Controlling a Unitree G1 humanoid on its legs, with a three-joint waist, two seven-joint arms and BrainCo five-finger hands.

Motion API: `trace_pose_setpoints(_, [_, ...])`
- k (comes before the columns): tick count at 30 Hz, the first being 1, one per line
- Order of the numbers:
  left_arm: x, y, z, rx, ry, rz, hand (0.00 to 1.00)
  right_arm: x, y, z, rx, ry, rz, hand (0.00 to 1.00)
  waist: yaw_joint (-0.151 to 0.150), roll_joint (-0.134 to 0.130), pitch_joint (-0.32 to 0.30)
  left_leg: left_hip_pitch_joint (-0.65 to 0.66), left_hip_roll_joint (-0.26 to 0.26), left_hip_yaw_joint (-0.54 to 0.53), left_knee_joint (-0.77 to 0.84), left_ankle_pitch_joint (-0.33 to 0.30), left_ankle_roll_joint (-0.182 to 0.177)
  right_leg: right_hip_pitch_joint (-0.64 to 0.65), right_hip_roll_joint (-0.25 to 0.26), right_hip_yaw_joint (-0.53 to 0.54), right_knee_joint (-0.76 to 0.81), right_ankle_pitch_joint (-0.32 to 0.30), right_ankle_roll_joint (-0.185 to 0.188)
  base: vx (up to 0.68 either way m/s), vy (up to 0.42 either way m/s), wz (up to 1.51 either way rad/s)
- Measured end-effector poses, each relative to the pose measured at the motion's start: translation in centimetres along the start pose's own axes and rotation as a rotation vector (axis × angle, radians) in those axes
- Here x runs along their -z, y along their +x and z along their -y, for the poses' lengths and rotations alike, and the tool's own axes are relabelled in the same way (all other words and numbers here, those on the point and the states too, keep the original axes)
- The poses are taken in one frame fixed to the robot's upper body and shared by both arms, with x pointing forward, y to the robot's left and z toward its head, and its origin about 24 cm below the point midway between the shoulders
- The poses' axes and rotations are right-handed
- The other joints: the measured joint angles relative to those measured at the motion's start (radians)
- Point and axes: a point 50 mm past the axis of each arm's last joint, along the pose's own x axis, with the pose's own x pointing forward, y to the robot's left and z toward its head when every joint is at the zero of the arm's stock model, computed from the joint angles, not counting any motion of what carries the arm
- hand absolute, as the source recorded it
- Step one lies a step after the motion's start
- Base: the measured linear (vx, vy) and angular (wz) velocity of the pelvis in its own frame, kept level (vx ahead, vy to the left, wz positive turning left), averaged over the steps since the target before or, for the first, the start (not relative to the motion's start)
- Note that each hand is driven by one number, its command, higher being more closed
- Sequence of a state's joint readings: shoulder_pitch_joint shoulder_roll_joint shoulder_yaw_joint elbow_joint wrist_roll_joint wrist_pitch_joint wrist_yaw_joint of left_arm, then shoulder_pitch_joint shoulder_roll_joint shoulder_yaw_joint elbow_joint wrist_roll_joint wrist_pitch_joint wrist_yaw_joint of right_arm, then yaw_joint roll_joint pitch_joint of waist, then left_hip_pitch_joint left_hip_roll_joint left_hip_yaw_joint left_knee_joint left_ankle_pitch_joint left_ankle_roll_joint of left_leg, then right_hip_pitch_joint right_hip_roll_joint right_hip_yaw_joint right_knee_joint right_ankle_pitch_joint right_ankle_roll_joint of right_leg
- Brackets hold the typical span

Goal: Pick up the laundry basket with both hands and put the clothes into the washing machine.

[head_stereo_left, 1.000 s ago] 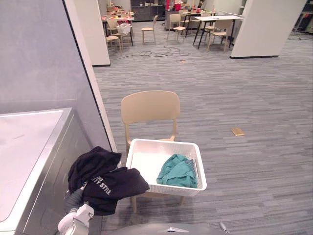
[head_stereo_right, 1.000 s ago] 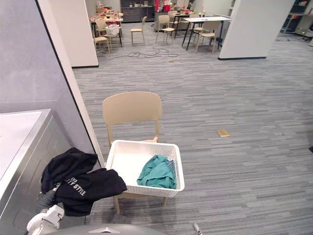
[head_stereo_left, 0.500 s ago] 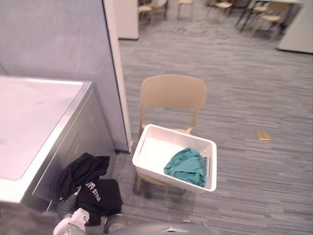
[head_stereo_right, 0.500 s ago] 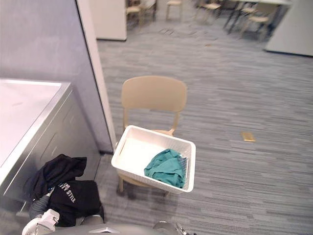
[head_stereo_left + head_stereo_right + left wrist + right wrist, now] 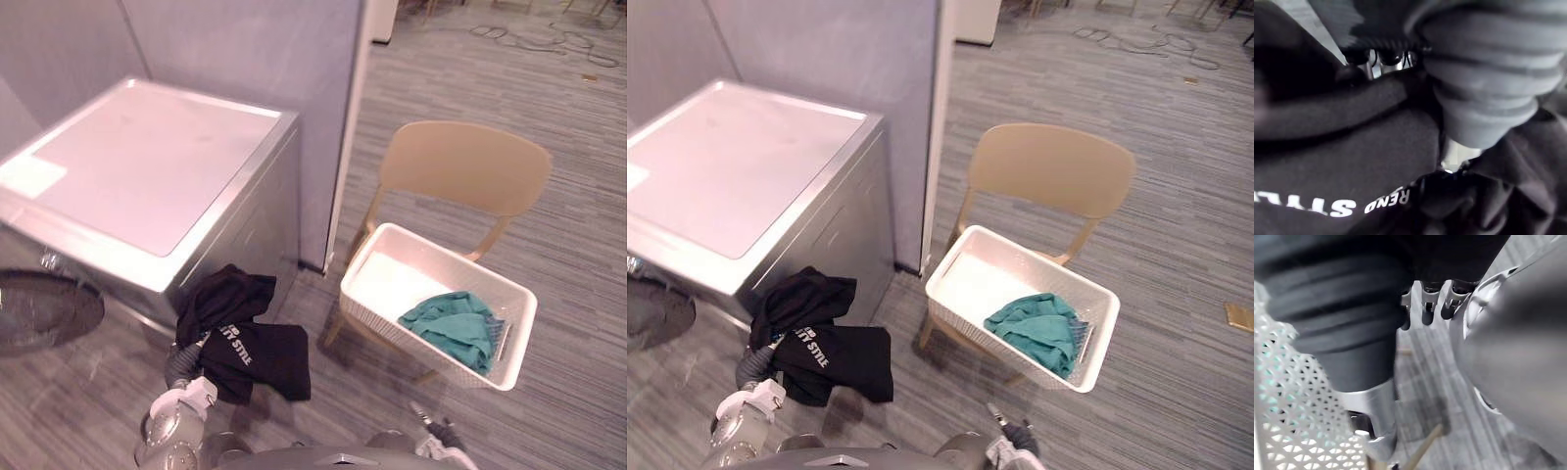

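Left hand (image 5: 1479, 83): under black garment (image 5: 245, 338) (grip cannot be told).
Right hand (image 5: 1342, 308): fingers relaxed, empty.
Laundry basket (image 5: 392, 338): beside right hand, holds teal garment (image 5: 456, 328).
Washing machine (image 5: 147, 166): beyond left hand.

A white basket (image 5: 392, 284) sat on the seat of a tan chair (image 5: 460, 166), a teal cloth (image 5: 453, 323) bunched at its right end. To the chair's left stood the washing machine (image 5: 147, 166) — silver, with a pale flat top — against a grey wall (image 5: 245, 39). A black shirt (image 5: 250, 343) with white lettering hung over the left hand (image 5: 182, 364), by the machine's front corner.
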State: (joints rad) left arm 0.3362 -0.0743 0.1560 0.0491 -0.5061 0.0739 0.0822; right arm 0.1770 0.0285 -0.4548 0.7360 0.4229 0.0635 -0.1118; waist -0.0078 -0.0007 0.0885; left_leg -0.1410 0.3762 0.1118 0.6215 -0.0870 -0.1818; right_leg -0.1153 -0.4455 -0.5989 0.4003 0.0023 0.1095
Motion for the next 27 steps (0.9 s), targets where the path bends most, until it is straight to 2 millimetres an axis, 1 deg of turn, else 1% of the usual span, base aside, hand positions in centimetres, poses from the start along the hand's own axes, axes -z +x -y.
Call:
trace_pose_setpoints(1, [0.4,0.2,0.0,0.009,0.019,-0.023,1.00,0.4,0.1,-0.1,0.007,0.017,-0.020,0.00,0.006,-0.029,0.023,-0.034,-0.004,-0.015,0.041,-0.068,-0.068,0.054,-0.028,-0.023,-0.030,0.053,-0.002,0.07,0.513,0.76])
trace_pose_setpoints(2, [0.5,0.3,0.3,0.024,0.025,-0.031,1.00,0.5,0.1,0.1,0.017,0.026,-0.025,0.00,0.006,-0.033,0.022,-0.027,-0.020,-0.006,-0.043,-0.131,-0.057,0.077,-0.043,-0.033,-0.036,0.076,0.013,0.06,0.498,0.98])
trace_pose_setpoints(3, [0.9,0.4,1.0,0.048,0.021,-0.045,1.00,0.2,0.2,0.7,0.034,0.025,-0.020,0.00,-0.001,-0.005,0.015,0.002,-0.054,0.009,-0.250,-0.082,-0.032,0.098,-0.056,-0.072,-0.014,0.108,0.014,0.03,0.533,0.95])
trace_pose_setpoints(4, [1.0,0.7,0.9,0.053,0.033,-0.053,1.00,-0.2,0.6,0.6,0.050,0.040,-0.014,0.00,0.014,-0.028,0.035,0.022,-0.111,0.006,-0.266,-0.081,-0.041,0.071,-0.122,-0.060,0.036,0.094,0.047,0.04,0.451,0.76])
trace_pose_setpoints(5, [0.9,0.8,0.4,0.037,0.039,-0.049,1.00,-0.2,0.7,0.2,0.041,0.045,-0.022,0.00,0.015,-0.025,0.034,0.019,-0.108,-0.005,-0.271,-0.079,-0.039,0.067,-0.093,-0.054,0.000,0.035,0.099,0.02,0.351,0.50])
trace_pose_setpoints(6, [0.3,1.2,-0.3,0.016,0.069,-0.038,1.00,0.1,0.8,-0.5,0.027,0.054,-0.036,0.00,0.020,-0.025,0.036,0.007,-0.105,-0.017,-0.283,-0.069,-0.046,0.081,-0.002,-0.039,-0.103,0.024,0.096,0.01,0.083,0.50])
trace_pose_setpoints(7, [0.2,1.5,-0.4,0.018,0.091,-0.038,1.00,0.7,0.7,-0.3,0.035,0.063,-0.059,0.00,0.025,-0.038,0.038,0.012,-0.131,-0.030,-0.301,-0.065,-0.045,0.103,0.019,-0.085,-0.139,0.074,0.047,0.03,0.089,0.49])
trace_pose_setpoints(8, [0.3,1.6,-0.4,0.022,0.107,-0.043,1.00,0.9,0.7,-0.2,0.046,0.069,-0.067,0.00,0.039,-0.041,0.039,0.031,-0.142,-0.034,-0.318,-0.061,-0.040,0.118,0.012,-0.069,-0.145,0.104,0.045,0.04,0.170,0.49])
trace_pose_setpoints(9, [0.5,1.5,-0.2,0.037,0.117,-0.050,1.00,0.7,0.7,0.3,0.065,0.098,-0.057,0.00,0.040,-0.027,0.043,0.056,-0.156,-0.039,-0.358,-0.041,-0.028,0.125,-0.007,-0.072,-0.121,0.143,0.002,0.04,0.167,0.29])
trace_pose_setpoints(10, [0.7,1.3,0.0,0.047,0.124,-0.054,1.00,0.4,0.8,0.5,0.069,0.102,-0.048,0.00,0.040,-0.019,0.049,0.074,-0.162,-0.036,-0.379,-0.034,-0.020,0.124,-0.017,-0.066,-0.102,0.163,-0.025,0.02,0.172,0.34])
trace_pose_setpoints(11, [1.2,1.0,0.1,0.061,0.133,-0.072,1.00,0.2,0.8,1.0,0.085,0.115,-0.045,0.00,0.048,-0.015,0.052,0.100,-0.174,-0.034,-0.407,-0.023,-0.006,0.120,-0.031,-0.020,-0.065,0.210,-0.088,0.00,0.132,0.20])
trace_pose_setpoints(12, [1.6,0.7,0.2,0.071,0.145,-0.087,1.00,0.5,0.7,1.2,0.092,0.112,-0.051,0.00,0.047,-0.015,0.052,0.127,-0.179,-0.032,-0.424,-0.019,0.001,0.112,-0.031,0.049,-0.040,0.262,-0.114,0.03,0.176,0.19])
trace_pose_setpoints(13, [2.1,0.3,0.3,0.073,0.142,-0.101,1.00,0.5,0.5,1.3,0.090,0.115,-0.039,0.00,0.047,-0.001,0.048,0.163,-0.178,-0.032,-0.448,-0.014,0.013,0.091,-0.024,0.131,0.005,0.342,-0.101,0.05,0.179,0.13])
trace_pose_setpoints(14, [2.2,0.1,0.2,0.071,0.140,-0.101,1.00,0.4,0.5,1.2,0.087,0.118,-0.031,0.00,0.047,0.012,0.049,0.168,-0.172,-0.036,-0.457,-0.015,0.020,0.068,-0.006,0.170,0.050,0.316,-0.083,0.12,0.145,0.19])
trace_pose_setpoints(15, [1.8,0.2,0.2,0.074,0.148,-0.083,1.00,1.3,0.3,0.2,0.062,0.128,-0.057,0.00,0.047,-0.014,0.042,0.178,-0.160,-0.055,-0.471,-0.008,0.030,0.028,0.072,0.232,0.156,0.112,-0.034,0.09,0.052,0.38])
trace_pose_setpoints(16, [1.6,0.5,0.7,0.086,0.149,-0.076,1.00,2.1,0.2,-0.6,0.032,0.106,-0.092,0.00,0.045,-0.039,0.047,0.169,-0.158,-0.075,-0.474,-0.007,0.033,0.009,0.176,0.242,0.220,-0.025,-0.036,0.05,-0.008,0.46])
trace_pose_setpoints(17, [1.7,0.5,0.9,0.095,0.151,-0.081,1.00,2.2,0.1,-0.8,0.027,0.106,-0.100,0.00,0.045,-0.050,0.046,0.155,-0.162,-0.083,-0.477,-0.011,0.038,0.004,0.228,0.240,0.219,-0.072,-0.035,-0.04,-0.079,0.44])
trace_pose_setpoints(18, [2.4,0.3,1.5,0.110,0.146,-0.105,1.00,2.1,0.1,-0.8,0.022,0.104,-0.088,0.00,0.046,-0.057,0.040,0.147,-0.184,-0.086,-0.476,-0.026,0.053,0.026,0.272,0.229,0.171,-0.157,-0.050,-0.04,-0.048,0.22])
trace_pose_setpoints(19, [3.1,0.1,2.1,0.116,0.121,-0.123,1.00,1.6,0.2,-1.1,0.011,0.097,-0.070,0.00,0.044,-0.055,0.035,0.136,-0.192,-0.086,-0.474,-0.030,0.054,0.043,0.290,0.284,0.120,-0.175,-0.025,-0.03,-0.031,0.21])
trace_pose_setpoints(20, [3.2,0.0,2.4,0.121,0.110,-0.125,1.00,1.5,0.2,-1.1,0.005,0.093,-0.066,0.00,0.043,-0.046,0.038,0.129,-0.192,-0.087,-0.475,-0.029,0.056,0.047,0.296,0.291,0.103,-0.182,-0.036,0.00,0.000,0.16])
trace_pose_setpoints(21, [3.3,0.0,2.7,0.131,0.107,-0.128,1.00,1.4,0.2,-1.1,0.000,0.093,-0.065,0.00,0.043,-0.038,0.035,0.116,-0.196,-0.086,-0.479,-0.011,0.056,0.048,0.300,0.291,0.075,-0.197,-0.051,0.01,-0.064,0.18])
trace_pose_setpoints(22, [3.4,0.0,3.1,0.146,0.111,-0.131,1.00,1.2,0.2,-1.3,-0.003,0.094,-0.054,0.00,0.048,-0.037,0.031,0.100,-0.206,-0.083,-0.488,0.019,0.049,0.065,0.302,0.289,0.004,-0.217,-0.040,0.03,-0.095,0.19])
trace_pose_setpoints(23, [3.4,0.1,3.2,0.150,0.111,-0.129,1.00,1.2,0.2,-1.4,-0.006,0.095,-0.055,0.00,0.044,-0.037,0.031,0.091,-0.210,-0.076,-0.488,0.030,0.056,0.083,0.305,0.283,-0.040,-0.220,-0.035,0.05,-0.100,0.18])
trace_pose_setpoints(25, [3.2,0.2,3.3,0.153,0.110,-0.124,1.00,1.2,0.2,-1.8,-0.015,0.098,-0.057,0.00,0.047,-0.036,0.030,0.103,-0.207,-0.038,-0.487,0.041,0.059,0.121,0.314,0.281,-0.089,-0.220,-0.035,0.07,-0.057,0.23])
trace_pose_setpoints(27, [3.2,0.2,3.3,0.148,0.109,-0.125,1.00,1.4,0.1,-1.7,-0.011,0.095,-0.060,0.00,0.056,-0.037,0.030,0.109,-0.206,-0.010,-0.459,0.039,0.060,0.160,0.314,0.280,-0.105,-0.220,-0.035,0.04,-0.028,0.22])
